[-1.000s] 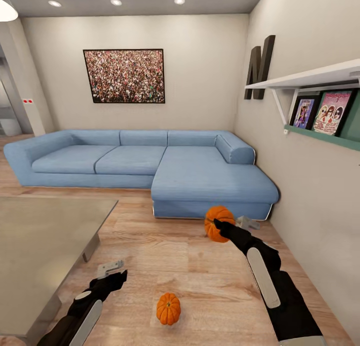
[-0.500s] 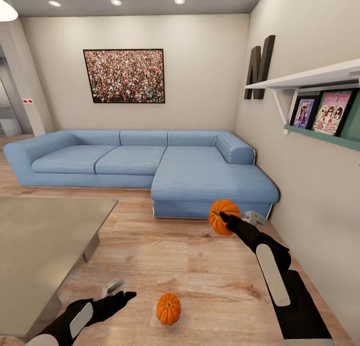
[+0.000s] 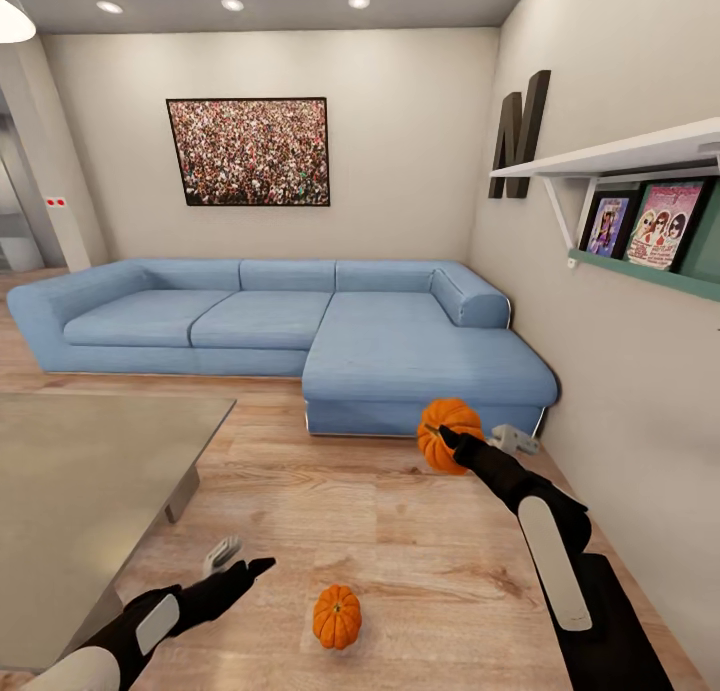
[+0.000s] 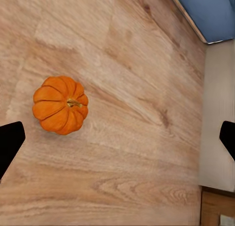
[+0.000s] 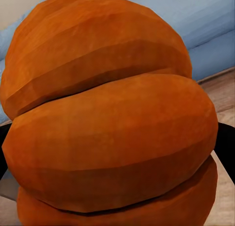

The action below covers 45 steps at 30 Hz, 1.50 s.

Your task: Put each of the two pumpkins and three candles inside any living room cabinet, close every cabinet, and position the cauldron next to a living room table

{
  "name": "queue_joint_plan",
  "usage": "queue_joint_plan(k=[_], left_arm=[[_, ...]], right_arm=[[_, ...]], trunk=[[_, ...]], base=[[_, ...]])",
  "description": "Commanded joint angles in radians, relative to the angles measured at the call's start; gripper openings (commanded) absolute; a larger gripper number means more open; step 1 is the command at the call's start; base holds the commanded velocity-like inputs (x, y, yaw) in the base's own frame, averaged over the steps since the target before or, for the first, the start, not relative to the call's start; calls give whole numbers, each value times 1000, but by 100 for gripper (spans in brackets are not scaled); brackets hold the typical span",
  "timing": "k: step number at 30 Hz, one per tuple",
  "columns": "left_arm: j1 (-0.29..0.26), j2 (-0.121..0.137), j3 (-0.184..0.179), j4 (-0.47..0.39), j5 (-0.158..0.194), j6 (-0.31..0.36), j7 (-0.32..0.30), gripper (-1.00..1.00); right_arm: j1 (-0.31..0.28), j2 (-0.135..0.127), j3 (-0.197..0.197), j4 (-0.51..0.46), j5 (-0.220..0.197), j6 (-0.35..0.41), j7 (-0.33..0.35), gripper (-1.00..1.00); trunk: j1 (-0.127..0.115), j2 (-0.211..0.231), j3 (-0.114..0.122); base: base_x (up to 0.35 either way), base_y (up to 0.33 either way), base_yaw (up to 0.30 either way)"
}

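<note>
The right gripper (image 3: 447, 441) has its jaws clenched on 1 pumpkin (image 3: 448, 434), lifted near the sofa's corner. The second pumpkin (image 3: 337, 616) sits on the floor to the right of the desk, under the left gripper (image 3: 240, 563), jaws released. Nothing looks stowed yet.

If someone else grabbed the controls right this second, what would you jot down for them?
Right gripper: shut on one pumpkin, held up in front of the sofa.
Left gripper: open, empty, above the wood floor.
Second pumpkin: on the floor between the arms, untouched.
Table: beside the left arm.
Done: one pumpkin picked up.
Left: stow both pumpkins and the candles in a cabinet, close it, set the cauldron by the table.
</note>
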Motion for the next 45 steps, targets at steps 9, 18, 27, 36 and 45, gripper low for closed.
queue_joint_plan(k=[9, 18, 27, 36, 45], left_arm=[[2, 3, 4, 2, 10, -62, -2, 100], [2, 3, 5, 1, 10, -65, -3, 100], [2, 3, 5, 1, 11, -66, -10, 100], [2, 3, 4, 1, 10, -69, -7, 100], [2, 3, 4, 1, 10, -68, -10, 100]], right_arm=[[8, -1, -1, -8, -15, 4, -6, -100], [10, -1, -1, -9, -15, 4, -5, -100], [10, -1, -1, -9, -15, 3, -5, -100], [10, -1, -1, -9, -15, 3, -4, -100], [10, -1, -1, -8, -15, 3, -3, -100]], trunk=[[0, 0, -1], [7, -14, -7], [42, -77, -35], [76, -140, -64], [111, -203, -92]], base=[[0, 0, 0], [0, 0, 0], [0, 0, 0], [0, 0, 0], [0, 0, 0]])
